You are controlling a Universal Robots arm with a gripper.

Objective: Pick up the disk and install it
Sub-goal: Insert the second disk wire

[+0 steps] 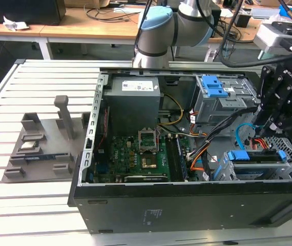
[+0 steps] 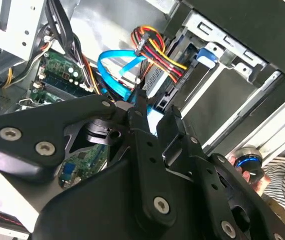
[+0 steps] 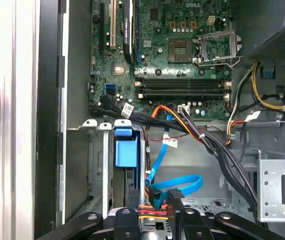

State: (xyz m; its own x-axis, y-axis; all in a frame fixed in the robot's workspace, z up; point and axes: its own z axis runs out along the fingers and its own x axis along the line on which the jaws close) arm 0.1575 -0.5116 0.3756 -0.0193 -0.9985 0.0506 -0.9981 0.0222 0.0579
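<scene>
The disk sits on its edge in the drive cage at the front corner of the computer case — its blue bracket shows along the top. The gripper hangs just above it (I think so it can reach the cables plugged into the end). I cannot tell whether the gripper is open or closed.
</scene>
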